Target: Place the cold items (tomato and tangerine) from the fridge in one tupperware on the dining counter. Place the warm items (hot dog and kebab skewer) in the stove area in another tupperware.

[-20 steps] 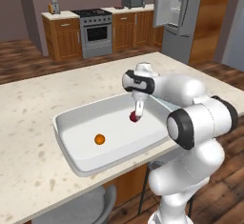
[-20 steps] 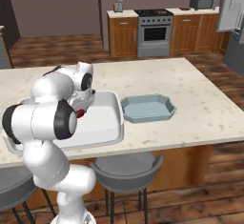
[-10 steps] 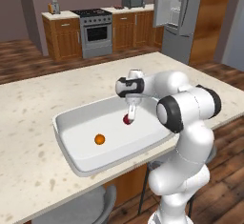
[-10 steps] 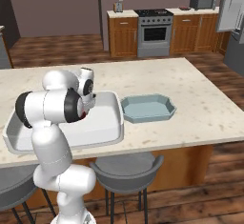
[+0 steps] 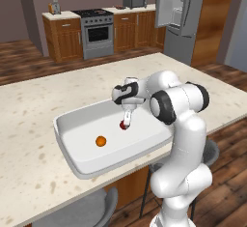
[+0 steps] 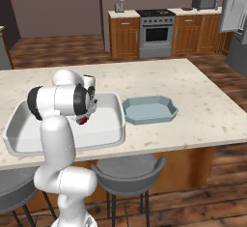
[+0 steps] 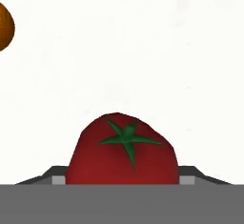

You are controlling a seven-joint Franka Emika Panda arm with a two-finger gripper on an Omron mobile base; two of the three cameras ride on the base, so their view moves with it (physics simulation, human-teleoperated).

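My gripper (image 5: 126, 120) hangs low inside the large white tupperware (image 5: 67, 154) on the dining counter (image 5: 34, 100), shut on the dark red tomato (image 5: 123, 125). The hand view has the tomato (image 7: 123, 151) wedged between the two fingertips, green stem facing the camera, with the white tray floor just beyond. To its left the orange tangerine (image 5: 100, 141) rests on the tray floor, apart from the tomato, and appears at the hand view's upper left edge (image 7: 4, 26). From the right base view the tomato (image 6: 83, 120) peeks out beside my arm over the tray (image 6: 116, 135).
The small teal tupperware (image 6: 149, 110) sits on the counter just right of the white tray. Across the room stand the stove (image 5: 96, 28) between wood cabinets and the fridge (image 5: 178, 8) with its door open. Stools (image 6: 126, 167) stand under the counter's near edge.
The gripper has carried the tomato a little left and lower into the tray, and the arm's elbow has swung round. The tangerine has stayed put.
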